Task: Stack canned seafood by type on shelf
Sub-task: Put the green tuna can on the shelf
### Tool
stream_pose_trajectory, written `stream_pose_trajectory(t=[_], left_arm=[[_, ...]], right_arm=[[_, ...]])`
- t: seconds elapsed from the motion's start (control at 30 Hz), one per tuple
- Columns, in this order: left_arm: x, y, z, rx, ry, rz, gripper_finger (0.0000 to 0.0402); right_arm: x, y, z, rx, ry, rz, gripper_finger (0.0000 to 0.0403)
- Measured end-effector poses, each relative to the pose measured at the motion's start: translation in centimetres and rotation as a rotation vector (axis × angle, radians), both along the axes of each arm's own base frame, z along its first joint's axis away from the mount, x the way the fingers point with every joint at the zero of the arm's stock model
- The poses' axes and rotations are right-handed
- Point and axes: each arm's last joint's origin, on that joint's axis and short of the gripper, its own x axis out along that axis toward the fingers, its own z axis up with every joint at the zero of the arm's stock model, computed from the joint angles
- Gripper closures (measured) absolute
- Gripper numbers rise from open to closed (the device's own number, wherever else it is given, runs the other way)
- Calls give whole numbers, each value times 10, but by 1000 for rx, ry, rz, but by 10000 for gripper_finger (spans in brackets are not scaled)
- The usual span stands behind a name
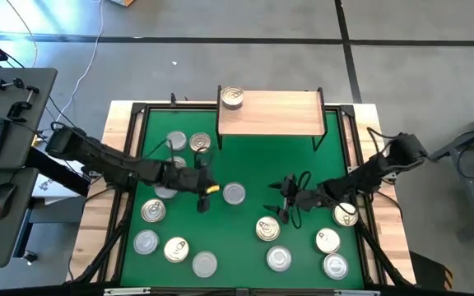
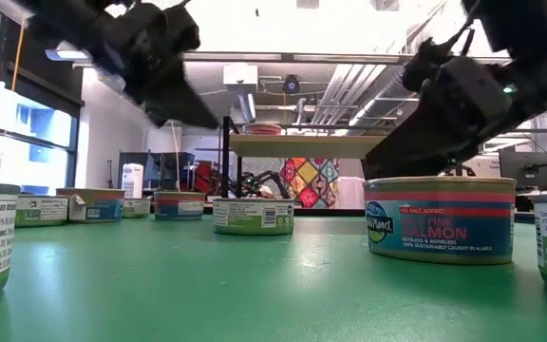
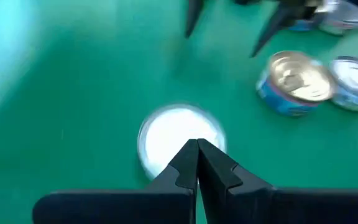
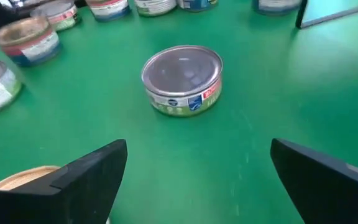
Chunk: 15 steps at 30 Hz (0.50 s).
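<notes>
Canned seafood, small round flat metal tins with gold-tinted or plain silver lids, lies scattered over the green mat (image 1: 245,160) on the table, mostly across the lower half of the high view. One gold-lidded tin (image 1: 232,99) already sits at the upper left corner of the small light wood shelf on black legs (image 1: 282,113), at the top centre of that view.

Your left gripper (image 1: 205,191) hovers left of centre with its fingers pressed together and nothing between them; just beyond their tips, in the left wrist view, sits the silver-lidded tin (image 3: 179,138). Your right gripper (image 1: 285,197) hangs right of centre with its fingers spread wide and empty, pointed at that same silver-lidded tin in the middle of the mat.

Expect these tins to be rigid, fairly dense for their size, and slick on the metal rim. You would likely do best taking one across its full width, fingers on opposite sides of the labelled wall, low enough that the rim cannot slip upward. Keep it level when you lift; stacked tins will probably slide if set down off-centre.
</notes>
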Motion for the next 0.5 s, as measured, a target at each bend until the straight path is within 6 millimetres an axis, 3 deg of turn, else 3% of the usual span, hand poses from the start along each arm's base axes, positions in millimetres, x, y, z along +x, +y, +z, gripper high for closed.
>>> stream_pose_trajectory(t=[0.23, 0.5], left_arm=[[-16, -8, -42, -177, 68, 146, 402], [-10, -12, -76, -257, 87, 175, 401]], right_arm=[[46, -5, -1, -193, 48, 142, 18], [86, -26, 2, -158, 195, 226, 18]])
